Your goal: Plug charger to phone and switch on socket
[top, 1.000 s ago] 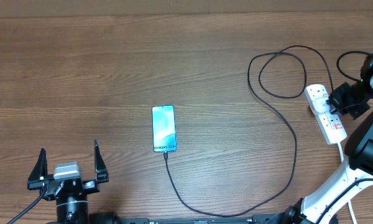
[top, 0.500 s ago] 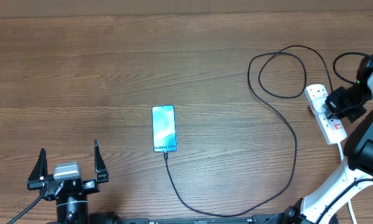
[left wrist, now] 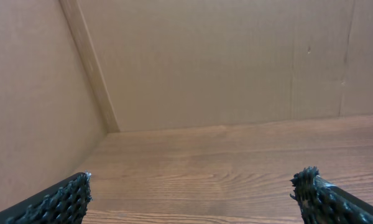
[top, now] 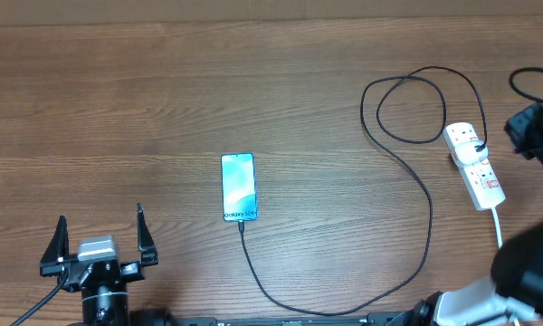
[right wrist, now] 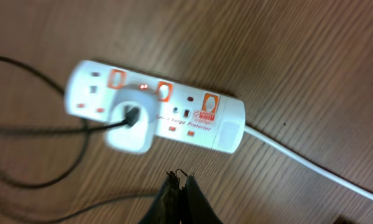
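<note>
Well, my right pincer (right wrist: 177, 177) is closed, the socket (right wrist: 205, 115) lying well below its tips, a light, stiff plastic strip that I judge will skid unless I press straight down.

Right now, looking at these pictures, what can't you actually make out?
Overhead: whether the charger tip is fully seated in the phone; too small.
Right wrist: the socket switch positions; motion blur.
Overhead: the right hand; blurred, cut by the right edge.
Left wrist: none of these things in view, only table and cardboard wall.
</note>
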